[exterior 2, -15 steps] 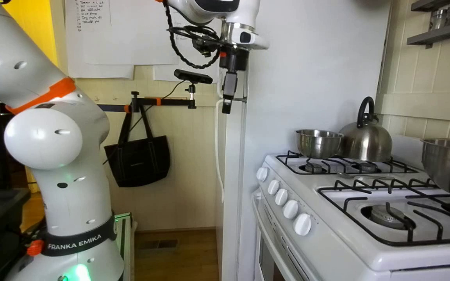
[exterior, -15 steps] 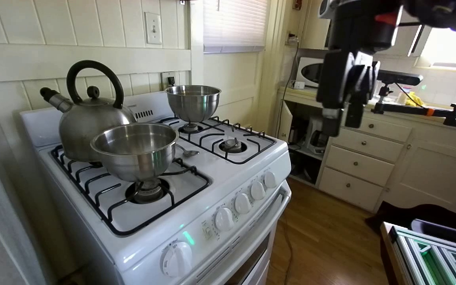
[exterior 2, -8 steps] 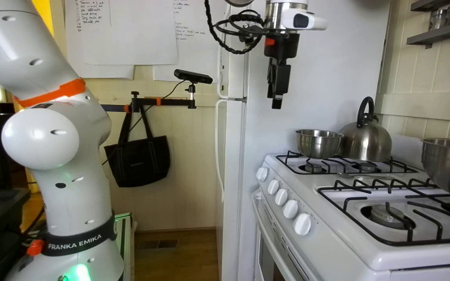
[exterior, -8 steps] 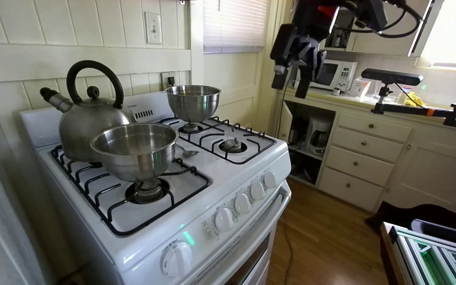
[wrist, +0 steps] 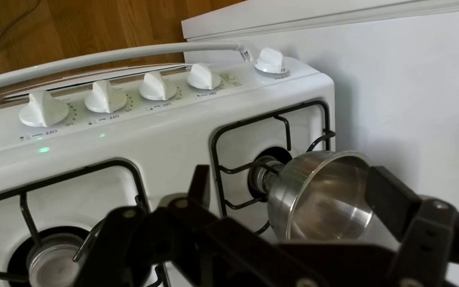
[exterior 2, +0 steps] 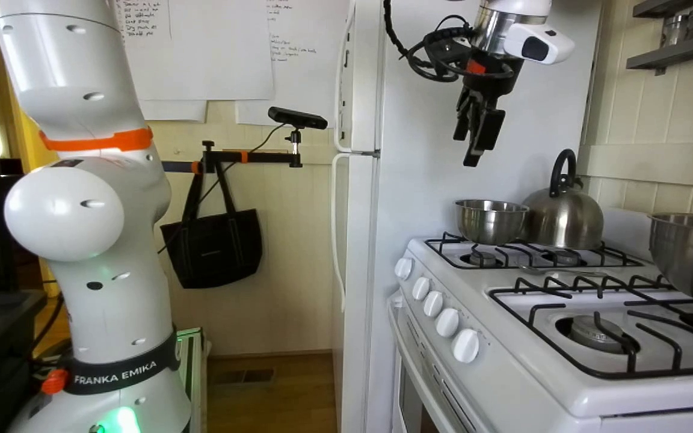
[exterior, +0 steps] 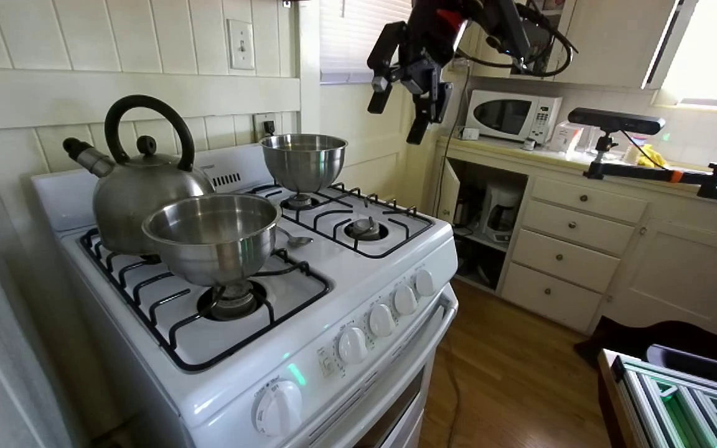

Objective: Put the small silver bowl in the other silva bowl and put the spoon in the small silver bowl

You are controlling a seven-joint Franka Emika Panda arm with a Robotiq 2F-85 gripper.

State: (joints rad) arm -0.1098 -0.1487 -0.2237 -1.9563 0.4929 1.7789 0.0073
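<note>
The small silver bowl (exterior: 215,239) stands on the front burner beside the kettle; it also shows in an exterior view (exterior 2: 491,222) and in the wrist view (wrist: 317,199). The other silva bowl (exterior: 304,163) stands on the back burner across the stove and is cut by the edge of an exterior view (exterior 2: 692,258). The spoon (exterior: 298,240) lies on the stovetop between the grates; I cannot make it out in the wrist view. My gripper (exterior: 398,118) is open and empty, in the air above the stove; in the wrist view its fingers (wrist: 199,185) stand wide apart, one overlapping the small bowl's rim.
The grey kettle (exterior: 147,199) with its tall black handle stands close behind the small bowl. Black grates (exterior: 172,311) rise from the stovetop (exterior: 309,348). Knobs (exterior: 352,344) line the stove's front. The white fridge side (exterior 2: 479,132) rises beside the stove.
My gripper has moved over toward the stove, leftward in one exterior view and rightward in the other, and has tilted. The bowls, spoon and kettle have not moved.
</note>
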